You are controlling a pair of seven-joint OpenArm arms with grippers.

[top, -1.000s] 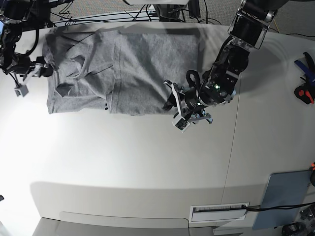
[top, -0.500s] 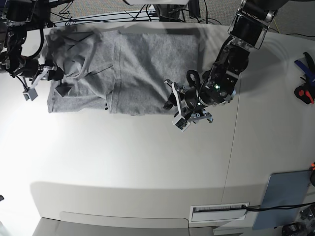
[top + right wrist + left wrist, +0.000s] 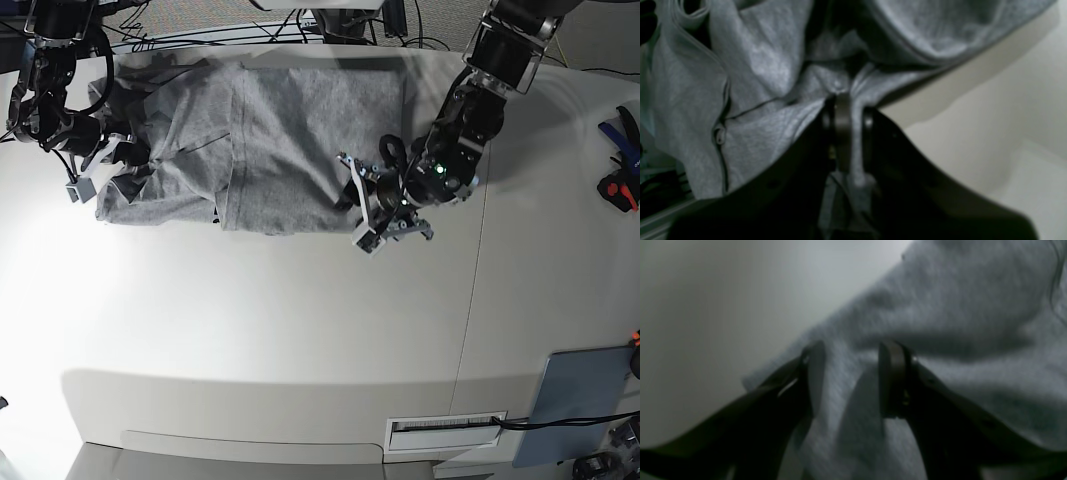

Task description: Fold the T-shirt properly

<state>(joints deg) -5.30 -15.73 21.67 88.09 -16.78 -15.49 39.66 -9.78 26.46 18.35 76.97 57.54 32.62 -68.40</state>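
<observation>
The heather-grey T-shirt lies spread across the far side of the white table, plain side up and rumpled at its left end. In the base view my right gripper is at that left end. The right wrist view shows the right gripper shut on a pinched fold of the T-shirt. My left gripper sits at the shirt's lower right edge. In the left wrist view the left gripper stands open, its fingers straddling the T-shirt near a corner.
Orange-and-black pliers and a blue tool lie at the right edge. A blue-grey pad sits at the front right, with a labelled strip beside it. Cables run behind the table.
My right gripper moved right onto the shirt's left end and shut on a fold, bunching that edge inward. The left arm shifted slightly toward the shirt and stays open.
</observation>
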